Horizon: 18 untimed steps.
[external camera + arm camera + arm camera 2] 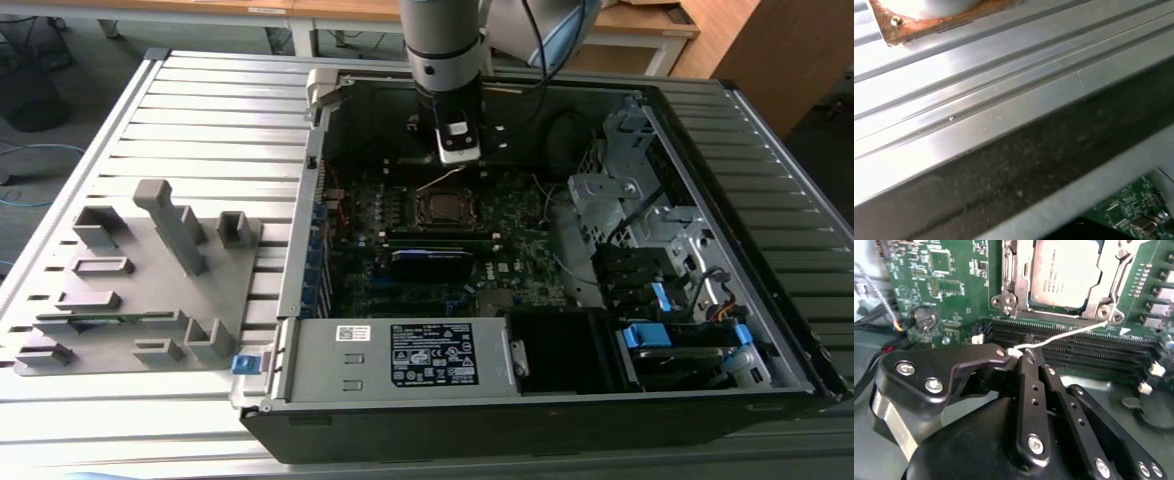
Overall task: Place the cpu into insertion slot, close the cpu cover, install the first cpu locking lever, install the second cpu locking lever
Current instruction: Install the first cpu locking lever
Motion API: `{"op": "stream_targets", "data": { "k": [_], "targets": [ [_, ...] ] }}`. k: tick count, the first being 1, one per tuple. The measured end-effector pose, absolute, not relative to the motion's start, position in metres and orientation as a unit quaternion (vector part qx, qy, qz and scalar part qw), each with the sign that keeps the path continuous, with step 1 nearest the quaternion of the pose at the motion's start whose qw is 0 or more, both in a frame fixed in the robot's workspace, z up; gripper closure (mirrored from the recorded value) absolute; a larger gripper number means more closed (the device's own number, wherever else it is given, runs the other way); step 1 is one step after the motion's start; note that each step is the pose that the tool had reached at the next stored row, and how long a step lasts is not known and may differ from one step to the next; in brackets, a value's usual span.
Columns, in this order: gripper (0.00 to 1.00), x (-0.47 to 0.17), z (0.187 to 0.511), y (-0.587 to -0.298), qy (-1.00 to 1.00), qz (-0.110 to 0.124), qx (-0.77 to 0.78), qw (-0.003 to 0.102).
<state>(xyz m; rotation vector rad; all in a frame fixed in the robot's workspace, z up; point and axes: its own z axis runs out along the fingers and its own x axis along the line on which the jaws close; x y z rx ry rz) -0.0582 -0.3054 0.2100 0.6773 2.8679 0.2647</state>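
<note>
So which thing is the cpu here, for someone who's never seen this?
Find the open black computer case on the slatted metal table, then its dark green circuit board. The cpu is the small flat square silvery-grey chip, framed by a thin silvery metal cover, unlike the long black slots beside it.

Matt silvery metal cpu [1066, 272]

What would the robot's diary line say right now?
cpu: in insertion slot | cpu cover: down over cpu | tool: shut on locking lever end | lever: not latched
</note>
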Motion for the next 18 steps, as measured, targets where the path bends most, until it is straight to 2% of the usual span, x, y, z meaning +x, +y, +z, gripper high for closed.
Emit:
{"op": "stream_targets", "data": {
  "k": [5,18],
  "targets": [
    [0.89,-0.058,0.222,-0.305,0.965,0.089,0.228,0.091],
    [0.89,-0.059,0.228,-0.303,0.965,0.089,0.228,0.091]
  ]
}}
